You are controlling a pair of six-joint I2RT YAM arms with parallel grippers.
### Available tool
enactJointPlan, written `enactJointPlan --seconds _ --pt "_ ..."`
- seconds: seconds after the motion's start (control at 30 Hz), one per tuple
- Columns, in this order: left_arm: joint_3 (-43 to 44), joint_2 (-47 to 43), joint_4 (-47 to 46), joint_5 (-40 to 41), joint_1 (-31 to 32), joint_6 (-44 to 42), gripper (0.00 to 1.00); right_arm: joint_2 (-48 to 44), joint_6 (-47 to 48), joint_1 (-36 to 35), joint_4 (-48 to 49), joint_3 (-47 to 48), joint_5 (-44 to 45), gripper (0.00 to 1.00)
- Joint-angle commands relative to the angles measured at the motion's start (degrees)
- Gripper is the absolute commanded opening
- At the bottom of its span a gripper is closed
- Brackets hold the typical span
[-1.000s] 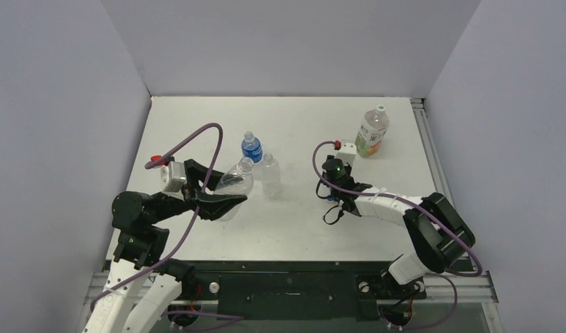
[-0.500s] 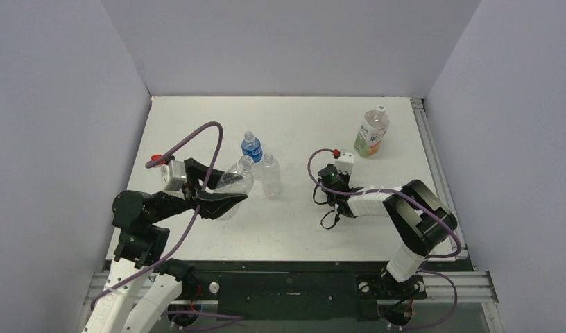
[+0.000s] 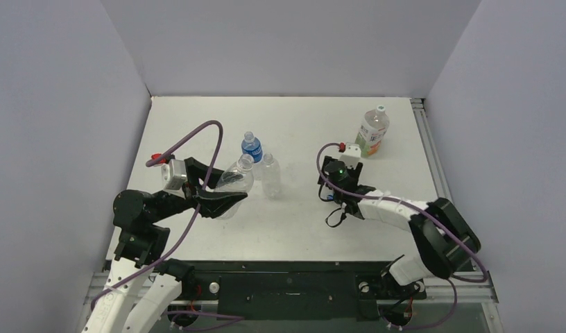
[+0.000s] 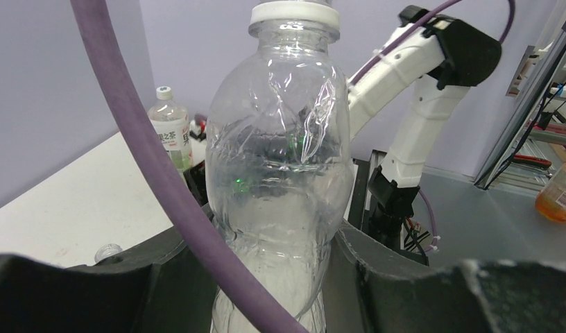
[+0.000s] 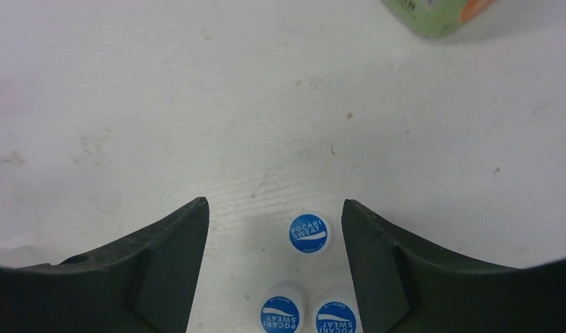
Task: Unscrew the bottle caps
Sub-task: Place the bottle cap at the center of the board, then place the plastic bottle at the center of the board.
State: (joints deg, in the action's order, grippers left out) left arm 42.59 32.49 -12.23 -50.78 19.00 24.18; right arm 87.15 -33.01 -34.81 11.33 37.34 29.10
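Bottle caps (image 5: pixel 309 233): 4 counted. 3 blue caps (image 5: pixel 279 315) are off and lie flat, printed tops up, on the surface (image 3: pixel 197 125) under the right hand (image 5: pixel 273 205). One lies between its two fingers, touching neither. The other two are just beside each other at the bottom edge of the right wrist view. 1 white cap (image 3: pixel 381 109) sits on the orange-and-green bottle (image 3: pixel 371 133), upright at back right.

Surface: white and flat, scuffed and speckled close up. Metal rail (image 3: pixel 422 132) along its right edge, black base plate (image 3: pixel 287 277) at the near edge with both arm bases. Room: plain pale lilac-grey walls (image 3: pixel 287 41) on left, back and right.

Bottles: 4.
- Blue-labelled bottle (image 3: pixel 251 148): upright, mid-left.
- Upright plain bottle (image 3: pixel 269 177): just beside it, nearer the arms.
- Tilted plain bottle (image 4: pixel 280 173): to their left, neck leaning toward back right.
- The orange-and-green one: well apart from those three.

Left hand (image 3: pixel 230 194): clenched on the tilted plain bottle, one finger each side of its lower body, clear crinkled plastic. The bottle's top is cut by the frame edge in the left wrist view; white ring at the neck, can't tell more. Purple cable (image 4: pixel 162 173) crosses in front of it.

Right hand: released, fingers spread wide, grasping nothing, pointing down at the surface. It is near the orange-and-green bottle, a corner of which shows at the top of the right wrist view.

Arms: 2. Hands: 2.
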Motion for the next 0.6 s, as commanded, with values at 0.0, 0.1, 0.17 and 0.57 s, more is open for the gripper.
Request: enactJointPlan --seconds 0.0,0.1,0.17,0.57 --pt "1.0 -0.1 -2.3 2.5 -0.2 -0.2 0.00 -13.6 4.0 -0.8 -3.9 5.8 -4.2 0.66" --pt "0.6 0.0 -2.7 3.2 -0.2 -0.1 0.00 -22.8 7.1 -1.4 -7.4 11.4 -11.2 0.66" --pt "0.2 0.1 -2.7 3.7 -0.1 0.0 0.00 -27.4 9.1 -1.6 -8.1 15.1 -19.6 0.66" --pt "-0.8 -0.9 -3.0 3.3 -0.2 0.9 0.00 -28.6 6.7 -11.2 -1.5 30.6 -57.0 0.80"
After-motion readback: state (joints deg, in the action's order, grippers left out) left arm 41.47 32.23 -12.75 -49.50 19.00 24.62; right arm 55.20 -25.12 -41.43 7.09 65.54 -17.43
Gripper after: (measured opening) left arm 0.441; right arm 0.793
